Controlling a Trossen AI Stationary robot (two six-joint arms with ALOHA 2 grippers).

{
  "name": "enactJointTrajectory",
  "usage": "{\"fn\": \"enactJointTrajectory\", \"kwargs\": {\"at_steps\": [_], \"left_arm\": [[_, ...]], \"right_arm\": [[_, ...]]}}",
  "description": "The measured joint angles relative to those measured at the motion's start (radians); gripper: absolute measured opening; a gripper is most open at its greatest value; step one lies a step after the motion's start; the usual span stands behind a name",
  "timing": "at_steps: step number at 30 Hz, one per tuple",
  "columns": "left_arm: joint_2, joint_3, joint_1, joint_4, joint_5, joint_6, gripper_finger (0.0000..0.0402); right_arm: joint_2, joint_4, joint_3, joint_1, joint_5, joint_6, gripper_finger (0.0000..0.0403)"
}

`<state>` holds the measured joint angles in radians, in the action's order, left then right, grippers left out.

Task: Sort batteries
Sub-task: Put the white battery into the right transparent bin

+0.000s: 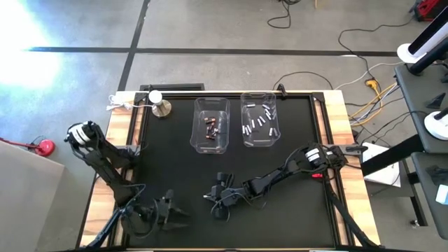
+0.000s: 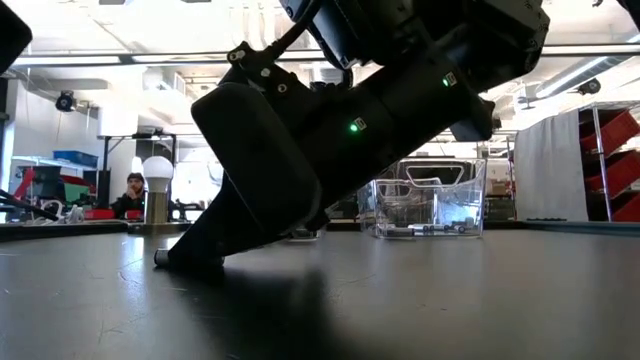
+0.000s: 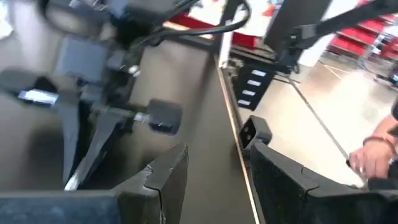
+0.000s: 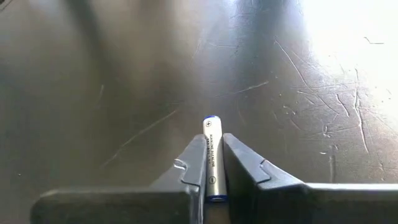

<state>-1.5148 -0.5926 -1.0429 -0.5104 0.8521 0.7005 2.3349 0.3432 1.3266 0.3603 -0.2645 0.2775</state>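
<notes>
A white battery (image 4: 211, 127) sits between the fingers of my right gripper (image 4: 212, 138), which is shut on it low over the black mat (image 1: 294, 217), near the table's middle front (image 1: 215, 198). At the far side stand two clear bins: the left bin (image 1: 210, 143) holds dark reddish batteries (image 1: 211, 126), and the right bin (image 1: 260, 140) holds white batteries (image 1: 259, 119). My left gripper (image 1: 176, 211) waits open at the front left with nothing between its fingers (image 3: 214, 186). My right gripper pinches the white battery's long sides (image 4: 211, 163) between its two fingers. The fingers lie along the battery, and its far end (image 4: 211, 121) sticks out past the fingertips. They slant down from the table's right side. The fingertips (image 2: 190, 262) are down at the mat.
A white light bulb on a round brass-coloured base stands at the far left of the mat beside a white cable. The table's wooden rim (image 1: 337, 133) frames the mat. A person's hand (image 3: 373, 158) shows beyond the table's edge. A person (image 2: 133, 190) sits far behind.
</notes>
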Motion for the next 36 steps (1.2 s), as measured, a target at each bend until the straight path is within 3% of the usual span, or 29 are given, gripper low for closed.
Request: {"fn": "enactJointTrajectory", "kwargs": {"at_steps": [3,6,9,11,25,30,36], "left_arm": [[-0.035,0.017,-0.001,-0.126,0.007,-0.147,0.0155],[-0.055,0.04,0.0,-0.277,0.089,-0.3,0.0155],[-0.065,0.056,0.001,-0.412,0.311,-0.448,0.0155],[-0.061,0.064,0.003,-0.459,0.404,-0.514,0.0155],[-0.025,0.121,0.029,-0.5,0.361,-0.595,0.0155],[-0.054,0.138,0.057,-0.499,0.361,-0.516,0.0155],[-0.086,0.107,0.109,-0.5,0.369,-0.504,0.0155]], "right_arm": [[-0.013,-0.016,0.0,0.0,0.006,0.0,0.0028],[-0.051,-0.083,0.015,0.0,0.019,0.0,0.0029],[-0.113,-0.114,0.016,0.001,0.02,0.0,0.003],[-0.156,-0.151,0.01,0.002,0.025,-0.011,0.0029],[-0.609,-0.57,0.023,-0.041,-0.046,-0.12,0.0029],[-0.701,-0.776,0.024,-0.149,-0.101,-0.114,0.0029],[-0.717,-0.951,0.023,-0.37,-0.101,-0.074,0.0029]]}}
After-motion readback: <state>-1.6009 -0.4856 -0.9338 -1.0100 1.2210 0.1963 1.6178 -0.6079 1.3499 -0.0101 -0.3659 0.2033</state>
